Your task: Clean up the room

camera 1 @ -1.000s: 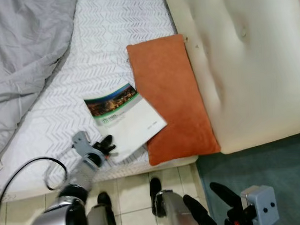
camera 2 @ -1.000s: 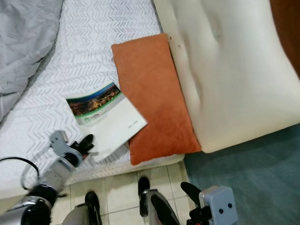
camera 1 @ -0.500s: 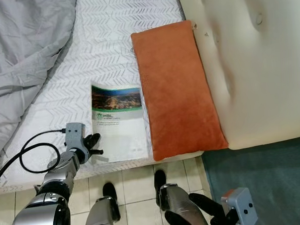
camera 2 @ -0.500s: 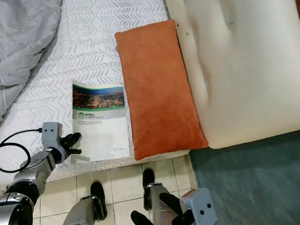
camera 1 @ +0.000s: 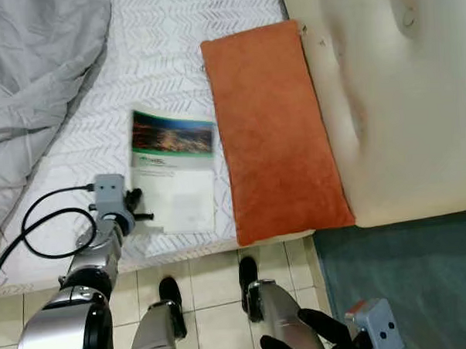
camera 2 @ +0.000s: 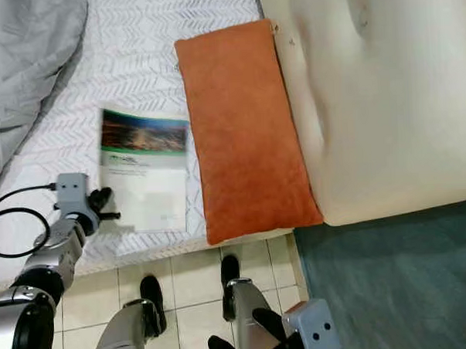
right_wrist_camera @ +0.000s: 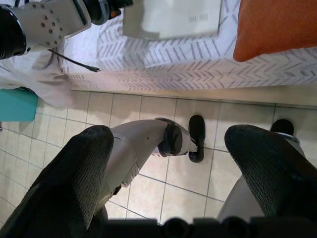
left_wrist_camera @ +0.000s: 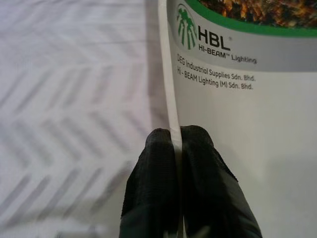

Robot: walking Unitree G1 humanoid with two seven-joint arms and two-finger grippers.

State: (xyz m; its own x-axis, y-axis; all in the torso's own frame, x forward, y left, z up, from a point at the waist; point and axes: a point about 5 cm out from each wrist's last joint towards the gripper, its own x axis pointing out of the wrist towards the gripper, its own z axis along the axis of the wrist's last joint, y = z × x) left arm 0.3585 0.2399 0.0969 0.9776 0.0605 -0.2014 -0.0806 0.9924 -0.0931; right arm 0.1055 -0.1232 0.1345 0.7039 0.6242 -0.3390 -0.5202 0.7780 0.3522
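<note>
Left wrist view shows the left gripper [left_wrist_camera: 177, 144] pinching the booklet's [camera 1: 174, 171] left edge, near the mattress [camera 1: 166, 61] edge beside the orange pillow [camera 1: 271, 126]. The right gripper [right_wrist_camera: 168, 163] hangs spread wide over the tiled floor [camera 1: 215, 291].

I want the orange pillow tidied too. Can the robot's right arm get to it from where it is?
Probably not yet: the right gripper hangs low over the tiled floor, fingers open, beside the rectangular orange fabric pillow on the bed.
</note>
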